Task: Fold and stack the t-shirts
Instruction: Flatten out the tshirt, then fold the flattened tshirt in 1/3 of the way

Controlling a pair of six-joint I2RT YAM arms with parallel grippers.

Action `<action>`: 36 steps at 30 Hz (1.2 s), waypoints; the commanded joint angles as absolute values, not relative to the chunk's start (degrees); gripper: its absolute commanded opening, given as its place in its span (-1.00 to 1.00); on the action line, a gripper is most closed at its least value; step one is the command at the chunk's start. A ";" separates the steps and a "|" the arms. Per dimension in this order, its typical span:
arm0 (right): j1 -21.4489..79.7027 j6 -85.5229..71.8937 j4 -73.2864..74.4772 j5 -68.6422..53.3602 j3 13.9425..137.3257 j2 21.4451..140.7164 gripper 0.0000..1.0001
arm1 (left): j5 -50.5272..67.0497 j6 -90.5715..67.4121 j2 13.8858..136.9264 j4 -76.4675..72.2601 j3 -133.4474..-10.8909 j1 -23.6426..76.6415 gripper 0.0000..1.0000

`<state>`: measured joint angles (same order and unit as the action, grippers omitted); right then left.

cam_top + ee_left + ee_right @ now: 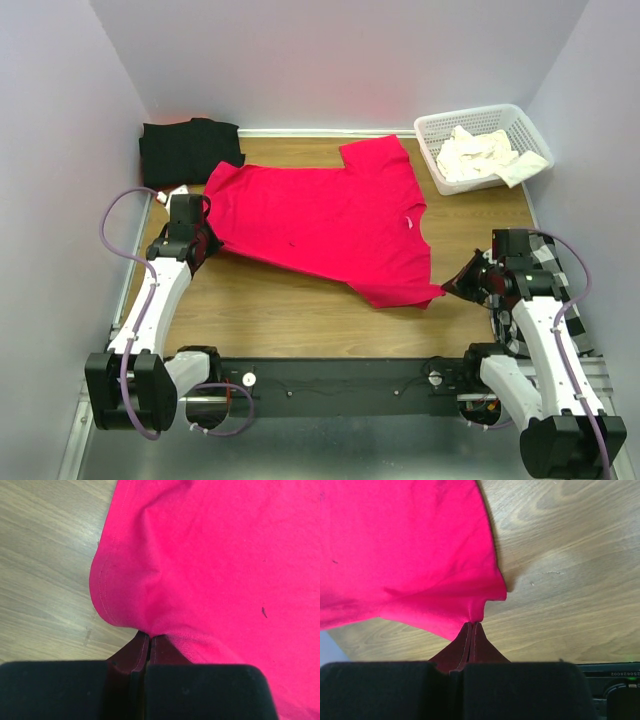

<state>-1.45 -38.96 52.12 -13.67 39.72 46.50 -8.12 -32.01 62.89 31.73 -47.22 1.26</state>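
Both-arm grasp on the near edge of the red t-shirt (320,215), read from the arm bases outward. Nearest the bases, the right claw (452,288) is closed on the shirt's near right tip, apparently the end of a sleeve; its wrist view shows the cloth drawn to a small peak where the two jaws meet. Slightly farther out, the left claw (210,238) is likewise closed, pinching the near left corner at the hem, the fabric puckering into the shut jaws. The held edge therefore runs slantwise across the counter (290,310), its left end farther from the bases than its right. From both claws the whole body of the shirt lies on the far side, spread nearly flat. Its long axis runs left to right, hem toward the left arm, collar toward the right. Each arm is nearest its own end, so neither need cross. The coming move probably turns on this: carrying the pinched edge away from the bases would lay it over the far edge. Beyond, the black t-shirt (190,150) sits folded in the far left corner, touching the red one. The cream t-shirt (480,155) lies crumpled in the basket (432,152) at far right.
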 commanded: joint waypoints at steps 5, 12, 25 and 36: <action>-1.49 -39.37 51.59 -7.39 43.24 49.48 -0.99 | -7.56 -34.19 64.94 35.32 -48.95 1.49 -1.00; -1.50 -39.99 55.01 5.42 51.05 51.76 -0.99 | -2.99 -31.47 68.73 40.68 -50.27 1.58 -1.00; -1.58 -41.75 63.37 14.24 56.16 49.22 -0.99 | -0.79 -28.39 75.41 39.55 -49.40 1.76 -1.00; -1.58 -42.63 61.62 10.20 50.80 48.87 -0.99 | -0.26 -27.42 75.06 39.64 -47.20 1.93 -1.00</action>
